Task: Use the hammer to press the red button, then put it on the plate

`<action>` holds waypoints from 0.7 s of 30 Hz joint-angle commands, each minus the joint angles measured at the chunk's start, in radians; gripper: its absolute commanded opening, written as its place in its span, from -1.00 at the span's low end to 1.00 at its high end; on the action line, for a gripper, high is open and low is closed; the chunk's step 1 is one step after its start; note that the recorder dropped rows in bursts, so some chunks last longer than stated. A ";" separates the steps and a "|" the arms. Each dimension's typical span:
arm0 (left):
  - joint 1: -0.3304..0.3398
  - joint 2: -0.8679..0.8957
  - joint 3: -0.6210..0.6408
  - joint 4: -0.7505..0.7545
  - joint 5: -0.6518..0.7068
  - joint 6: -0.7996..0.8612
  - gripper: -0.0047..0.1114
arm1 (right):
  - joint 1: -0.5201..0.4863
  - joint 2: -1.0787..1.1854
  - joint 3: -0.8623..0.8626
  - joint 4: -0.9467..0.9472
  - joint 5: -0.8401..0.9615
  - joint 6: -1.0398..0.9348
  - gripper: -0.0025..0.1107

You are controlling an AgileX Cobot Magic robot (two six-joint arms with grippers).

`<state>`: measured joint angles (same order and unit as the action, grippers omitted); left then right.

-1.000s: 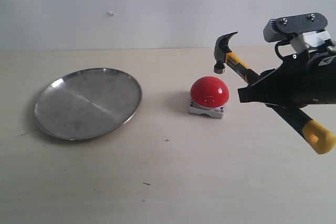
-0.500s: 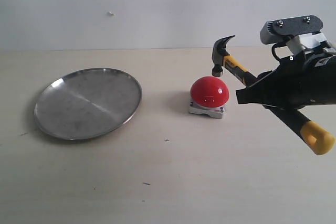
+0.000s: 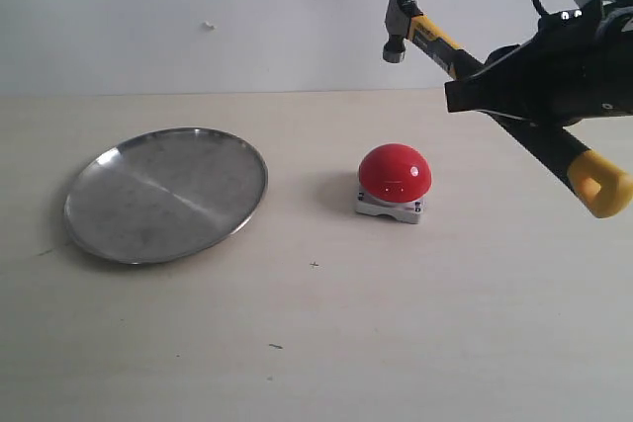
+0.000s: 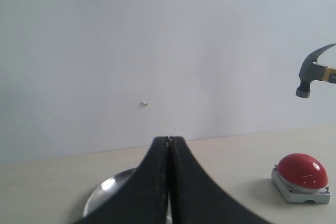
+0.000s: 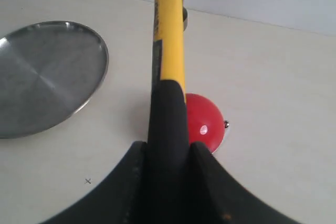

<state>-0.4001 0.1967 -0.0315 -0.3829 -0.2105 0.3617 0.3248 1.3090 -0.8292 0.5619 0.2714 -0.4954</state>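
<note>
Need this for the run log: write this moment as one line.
right gripper: shut on hammer, head in air above red button, not touching | left gripper: shut, holds nothing | plate: nothing on it

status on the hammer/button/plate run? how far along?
Done: the right hand is shut on the hammer by its handle. In hand: the hammer head hangs in the air above the red button, not touching; these views can't tell whether the press has happened. Left: laying the hammer on the plate, which is bare. The left hand is shut, holding nothing.
</note>
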 commanded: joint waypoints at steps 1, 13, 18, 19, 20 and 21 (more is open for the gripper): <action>0.000 -0.002 0.004 0.005 0.002 0.001 -0.92 | 0.001 0.028 -0.015 -0.004 0.010 0.000 -0.96; 0.000 -0.002 0.004 0.005 0.002 0.001 -0.92 | 0.001 0.128 -0.015 -0.013 -0.122 0.003 -0.96; 0.000 -0.002 0.004 0.005 0.002 0.001 -0.92 | 0.001 0.038 -0.015 -0.013 -0.080 0.003 -0.96; 0.000 -0.002 0.004 0.005 0.002 0.001 -0.92 | 0.001 0.016 -0.015 -0.013 -0.075 0.003 -0.96; 0.000 -0.002 0.004 0.005 0.002 0.001 -0.92 | 0.001 0.001 -0.015 -0.013 -0.067 0.003 -0.96; 0.000 -0.002 0.004 0.005 0.002 0.001 -0.92 | 0.001 -0.016 -0.015 -0.013 -0.061 0.003 -0.96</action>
<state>-0.4001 0.1967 -0.0315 -0.3829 -0.2105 0.3617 0.3248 1.3511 -0.8292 0.5361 0.2499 -0.4916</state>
